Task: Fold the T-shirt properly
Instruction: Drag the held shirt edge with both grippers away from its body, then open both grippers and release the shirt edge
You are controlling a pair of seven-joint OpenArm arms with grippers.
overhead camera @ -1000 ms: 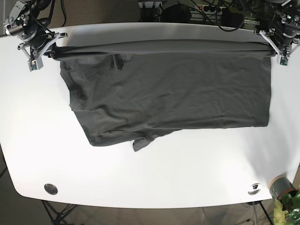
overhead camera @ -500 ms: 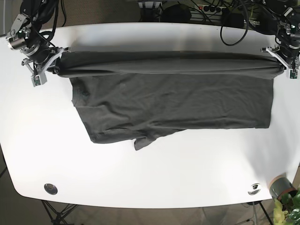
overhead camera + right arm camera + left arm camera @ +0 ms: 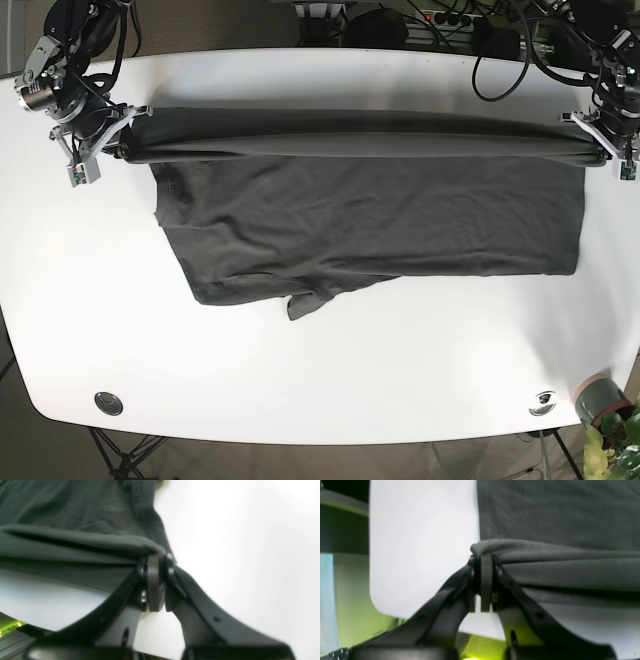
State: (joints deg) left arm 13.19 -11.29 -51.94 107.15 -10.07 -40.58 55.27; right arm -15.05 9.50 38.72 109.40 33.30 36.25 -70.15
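Base view: dark grey cotton T-shirt (image 3: 370, 225) flat on white table (image 3: 330, 390), far edge lifted taut. Left gripper (image 3: 604, 148), right gripper (image 3: 108, 143) both pinching corners. Advice: carry edge forward level, equal pace, avoid sag.

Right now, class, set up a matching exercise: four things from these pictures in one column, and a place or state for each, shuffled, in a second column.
1. T-shirt
2. left gripper
3. right gripper
4. table

A. white, under everything
B. shut on the cloth at the base view's left
C. grey, far edge lifted
D. shut on the cloth at the base view's right

Pairs: 1-C, 2-D, 3-B, 4-A
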